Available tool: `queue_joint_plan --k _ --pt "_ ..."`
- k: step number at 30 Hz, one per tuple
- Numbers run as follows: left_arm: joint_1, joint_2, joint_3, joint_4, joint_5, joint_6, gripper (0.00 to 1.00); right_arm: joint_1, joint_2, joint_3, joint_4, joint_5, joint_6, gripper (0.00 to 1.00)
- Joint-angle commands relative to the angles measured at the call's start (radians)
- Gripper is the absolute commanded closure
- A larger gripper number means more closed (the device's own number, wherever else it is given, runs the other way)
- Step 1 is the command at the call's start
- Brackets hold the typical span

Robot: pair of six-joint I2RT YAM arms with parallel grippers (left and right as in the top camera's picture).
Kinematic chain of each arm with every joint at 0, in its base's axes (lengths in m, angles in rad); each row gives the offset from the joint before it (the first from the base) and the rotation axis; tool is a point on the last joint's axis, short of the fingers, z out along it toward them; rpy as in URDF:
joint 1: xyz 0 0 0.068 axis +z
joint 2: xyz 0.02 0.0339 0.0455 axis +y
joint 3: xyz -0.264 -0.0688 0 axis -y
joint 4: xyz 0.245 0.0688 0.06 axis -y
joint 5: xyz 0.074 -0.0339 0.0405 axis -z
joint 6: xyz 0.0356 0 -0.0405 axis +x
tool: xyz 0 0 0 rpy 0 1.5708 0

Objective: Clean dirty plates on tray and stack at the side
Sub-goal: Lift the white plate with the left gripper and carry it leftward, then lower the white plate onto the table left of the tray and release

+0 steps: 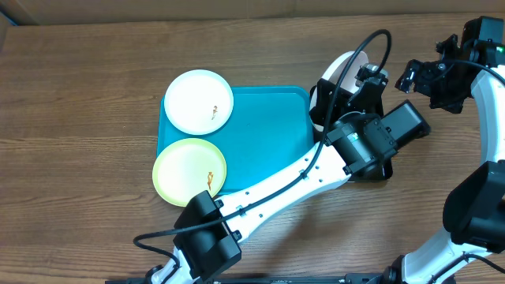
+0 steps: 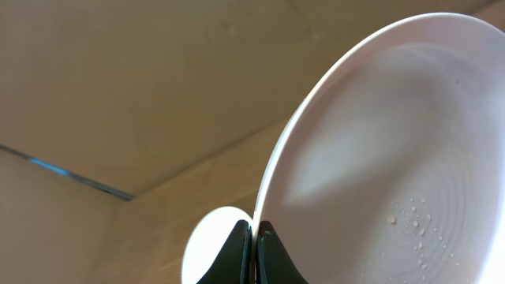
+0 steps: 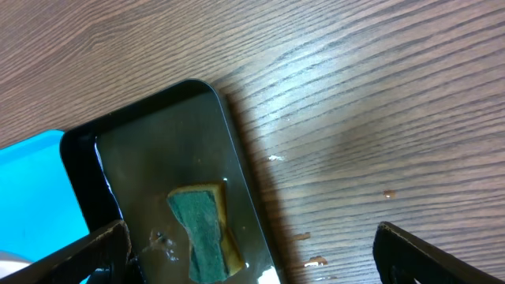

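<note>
My bench [image 1: 79, 118] is a brown wood-grain top, and the grain runs across the overhead view. The turquoise tray [image 1: 268, 126] lies flat on it near the middle. Just beside that tray's right end lies a narrower, glossy black tray [image 3: 150, 150], also flat on the wood. From my right wrist camera I cannot tell whether their edges touch. On the bare wood to the right of the black tray are a few small brownish spots [image 3: 387, 193] and a pale speck [image 3: 274, 158].
</note>
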Motion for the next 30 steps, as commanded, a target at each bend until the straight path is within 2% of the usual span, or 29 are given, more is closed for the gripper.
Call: queue_joint_plan --k 1,8,13,18,21,25,28,30 --pt "0.049 0.014 0.01 -0.007 0.155 -0.069 0.96 0.003 -0.007 0.01 0.003 0.007 0.004 0.0" --pt "0.206 0.014 0.01 -0.063 0.61 -0.174 0.96 0.003 -0.007 0.01 0.003 0.007 0.004 0.0" --pt "0.412 0.014 0.011 -0.109 1.094 -0.194 0.96 0.003 -0.007 0.01 0.003 0.007 0.004 0.0" --pt "0.679 0.014 0.011 -0.181 1.482 -0.193 0.96 0.003 -0.007 0.01 0.003 0.007 0.004 0.0" --pt "0.848 0.014 0.011 -0.252 1.573 -0.189 0.96 0.003 -0.007 0.01 0.003 0.007 0.004 0.0" --pt "1.07 0.014 0.01 -0.369 1.582 -0.154 0.96 0.003 -0.007 0.01 0.003 0.007 0.004 0.0" --pt "1.229 0.014 0.01 -0.442 1.546 -0.103 0.96 0.003 -0.007 0.01 0.003 0.007 0.004 0.0" --pt "1.331 0.014 0.01 -0.488 1.462 -0.101 0.96 0.003 -0.007 0.01 0.003 0.007 0.003 0.0"
